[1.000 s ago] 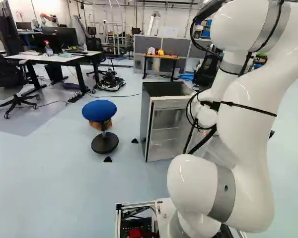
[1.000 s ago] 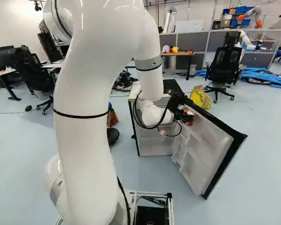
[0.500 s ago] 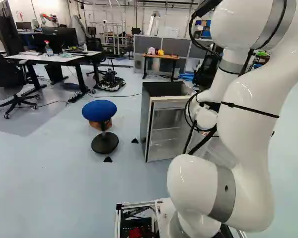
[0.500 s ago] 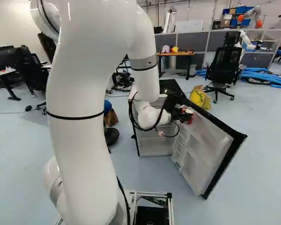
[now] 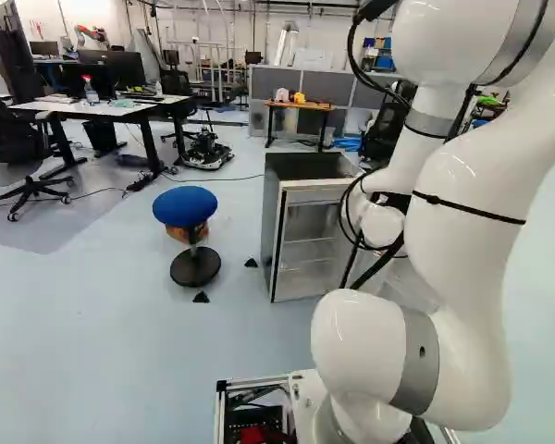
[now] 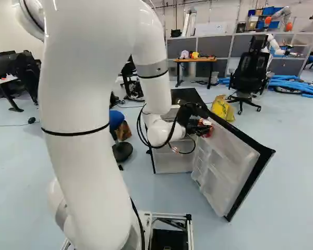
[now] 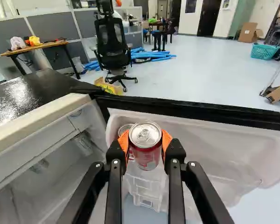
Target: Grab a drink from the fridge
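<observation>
your gripper (image 7: pixel 145 141) has the red can (image 7: pixel 148 156) pinched at the inner side of the open fridge door (image 6: pixel 230 190); pulling sideways could knock the second can (image 7: pixel 125 127) or drag yours loose.

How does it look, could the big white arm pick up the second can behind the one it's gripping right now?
Probably not: the pincer is closed on the front can, which partly hides the second can; the pincer would likely need emptying first.
</observation>
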You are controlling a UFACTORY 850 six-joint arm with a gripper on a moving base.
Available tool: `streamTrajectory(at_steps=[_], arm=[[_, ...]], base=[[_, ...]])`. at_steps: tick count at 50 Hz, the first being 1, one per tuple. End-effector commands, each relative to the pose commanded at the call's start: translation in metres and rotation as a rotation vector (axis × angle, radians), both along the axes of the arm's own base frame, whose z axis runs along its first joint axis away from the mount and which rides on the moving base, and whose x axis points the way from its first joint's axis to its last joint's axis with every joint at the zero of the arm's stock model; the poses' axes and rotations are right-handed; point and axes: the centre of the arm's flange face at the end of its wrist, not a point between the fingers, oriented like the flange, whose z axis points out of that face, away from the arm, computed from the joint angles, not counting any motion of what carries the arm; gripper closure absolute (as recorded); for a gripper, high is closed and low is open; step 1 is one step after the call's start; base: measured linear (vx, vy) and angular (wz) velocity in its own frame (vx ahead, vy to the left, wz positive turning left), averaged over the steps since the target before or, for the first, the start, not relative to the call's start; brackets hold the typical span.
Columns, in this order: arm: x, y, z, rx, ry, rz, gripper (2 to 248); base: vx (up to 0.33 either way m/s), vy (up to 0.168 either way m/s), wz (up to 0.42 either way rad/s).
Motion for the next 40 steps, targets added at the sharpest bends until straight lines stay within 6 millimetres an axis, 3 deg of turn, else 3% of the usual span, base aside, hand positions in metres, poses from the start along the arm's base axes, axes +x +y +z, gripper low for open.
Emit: streamTrajectory(at_steps=[15, 40], arm=[[-0.017, 0.025, 0.003, 0.004, 0.011, 0.043, 158], [-0.050, 0.067, 0.024, -0.007, -0.006, 0.160, 158]], base=[[0.000, 0.000, 0.000], [0.000, 0.000, 0.000]])
